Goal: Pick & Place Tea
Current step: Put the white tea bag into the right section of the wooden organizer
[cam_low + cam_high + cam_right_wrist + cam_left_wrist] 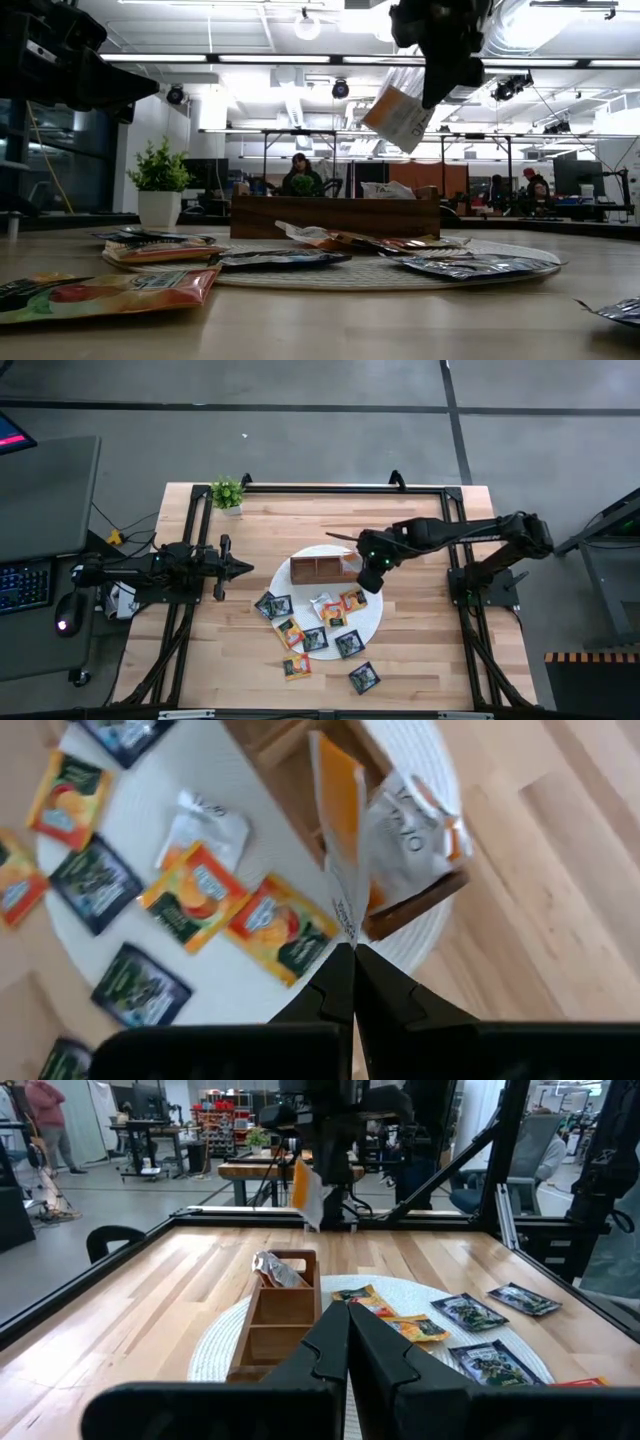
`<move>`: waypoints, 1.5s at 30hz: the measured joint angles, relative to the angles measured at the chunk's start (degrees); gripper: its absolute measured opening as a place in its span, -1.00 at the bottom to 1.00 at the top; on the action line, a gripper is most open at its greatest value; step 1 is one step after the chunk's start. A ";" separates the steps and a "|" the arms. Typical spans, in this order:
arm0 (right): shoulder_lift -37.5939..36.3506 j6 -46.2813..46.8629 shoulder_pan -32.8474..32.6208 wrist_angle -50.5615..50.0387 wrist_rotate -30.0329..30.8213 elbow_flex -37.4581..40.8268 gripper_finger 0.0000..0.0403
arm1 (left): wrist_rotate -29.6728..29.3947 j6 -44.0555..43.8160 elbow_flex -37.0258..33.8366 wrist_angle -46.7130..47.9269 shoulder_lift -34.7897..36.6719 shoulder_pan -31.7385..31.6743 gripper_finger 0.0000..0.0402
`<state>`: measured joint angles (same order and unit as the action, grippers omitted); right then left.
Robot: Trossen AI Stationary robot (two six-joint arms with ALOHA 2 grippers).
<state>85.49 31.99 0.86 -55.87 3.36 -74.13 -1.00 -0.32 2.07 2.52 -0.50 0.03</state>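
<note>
Left wrist view: sachet point(277, 1269) in box point(283, 1308).

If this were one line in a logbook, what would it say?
right gripper: shut on white-orange tea bag, above wooden box | left gripper: shut, waiting aside | other tea bags: on mat, table

Dark green sachets point(350, 643), orange-yellow sachets point(290, 631) and a white one point(322, 605) lie on a white mat point(372, 622) beside a brown wooden box point(322, 568).

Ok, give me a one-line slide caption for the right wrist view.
Right tool shut on a white-and-orange tea sachet, held above the wooden box on the white mat.
</note>
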 joint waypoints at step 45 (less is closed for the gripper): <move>7.91 6.35 5.30 14.55 -5.09 8.22 -1.00 | 0.41 0.00 0.00 -0.01 -0.01 -0.01 -1.00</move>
<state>93.41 38.34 6.15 -41.32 -1.73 -65.91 -0.59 -0.32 2.07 2.51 -0.51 0.02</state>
